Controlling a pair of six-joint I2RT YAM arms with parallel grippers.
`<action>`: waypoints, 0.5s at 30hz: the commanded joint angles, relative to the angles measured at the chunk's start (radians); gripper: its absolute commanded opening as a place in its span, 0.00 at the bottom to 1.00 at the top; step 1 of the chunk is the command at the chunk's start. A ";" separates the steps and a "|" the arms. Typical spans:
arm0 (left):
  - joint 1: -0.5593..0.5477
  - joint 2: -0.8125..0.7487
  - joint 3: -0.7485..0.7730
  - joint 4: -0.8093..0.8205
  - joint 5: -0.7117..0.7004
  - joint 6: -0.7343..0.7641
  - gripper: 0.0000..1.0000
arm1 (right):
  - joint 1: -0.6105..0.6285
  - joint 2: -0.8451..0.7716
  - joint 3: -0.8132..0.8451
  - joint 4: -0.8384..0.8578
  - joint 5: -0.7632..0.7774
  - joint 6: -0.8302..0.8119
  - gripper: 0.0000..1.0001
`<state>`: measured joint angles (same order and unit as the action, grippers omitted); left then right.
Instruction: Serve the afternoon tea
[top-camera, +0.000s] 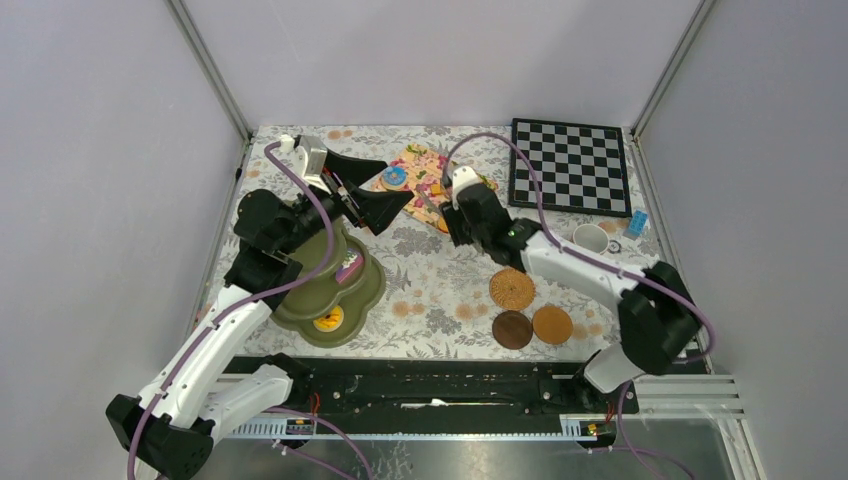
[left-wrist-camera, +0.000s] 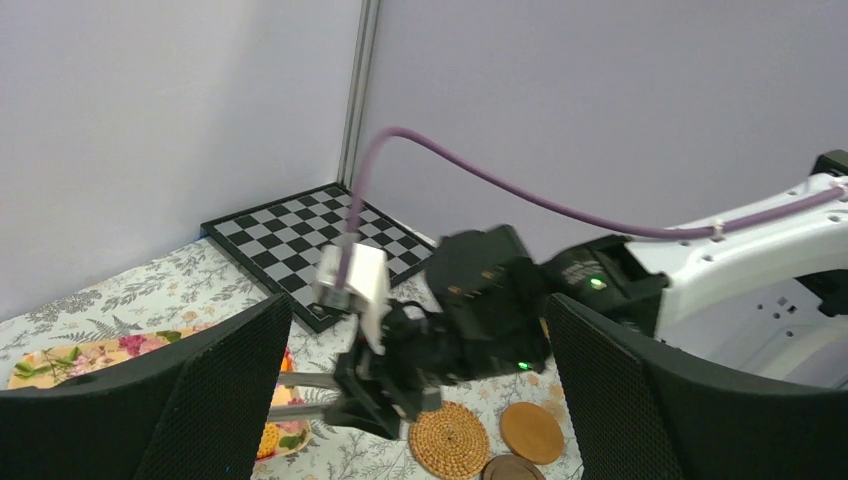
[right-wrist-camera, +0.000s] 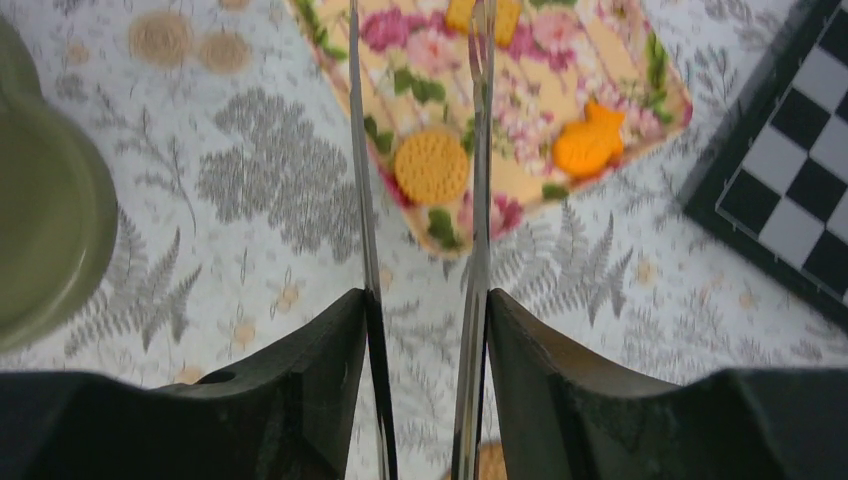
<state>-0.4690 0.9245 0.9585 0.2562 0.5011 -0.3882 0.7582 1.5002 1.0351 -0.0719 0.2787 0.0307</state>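
Note:
My right gripper (top-camera: 447, 218) (right-wrist-camera: 425, 300) is shut on the metal tongs (right-wrist-camera: 362, 200), which point over the floral tray (top-camera: 425, 180) (right-wrist-camera: 560, 90). The two tong arms pass either side of a round yellow biscuit (right-wrist-camera: 431, 166); their tips run out of view. An orange fish-shaped biscuit (right-wrist-camera: 590, 143) and a blue ring pastry (top-camera: 394, 176) also lie on the tray. My left gripper (top-camera: 385, 185) (left-wrist-camera: 415, 300) hangs open and empty above the table, left of the tray. The olive-green stand (top-camera: 300, 300) holds an orange pastry (top-camera: 328, 321). Three coasters (top-camera: 512, 288) lie front right.
The chessboard (top-camera: 570, 165) (left-wrist-camera: 310, 240) lies at the back right. A pale mug (top-camera: 590, 238) and a small blue object (top-camera: 636, 223) sit by its near right corner. The right arm (left-wrist-camera: 500, 300) fills the middle of the left wrist view. Walls close in on three sides.

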 joint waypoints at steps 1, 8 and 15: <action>-0.002 -0.030 0.010 0.029 -0.017 0.029 0.99 | -0.045 0.147 0.185 0.058 -0.088 -0.054 0.53; -0.003 -0.078 -0.003 0.017 -0.092 0.060 0.99 | -0.051 0.344 0.356 0.106 -0.149 -0.077 0.57; -0.003 -0.087 -0.002 0.011 -0.104 0.071 0.99 | -0.049 0.455 0.456 0.084 -0.132 -0.086 0.61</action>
<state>-0.4690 0.8448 0.9565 0.2382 0.4213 -0.3386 0.7078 1.9289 1.4166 -0.0238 0.1532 -0.0349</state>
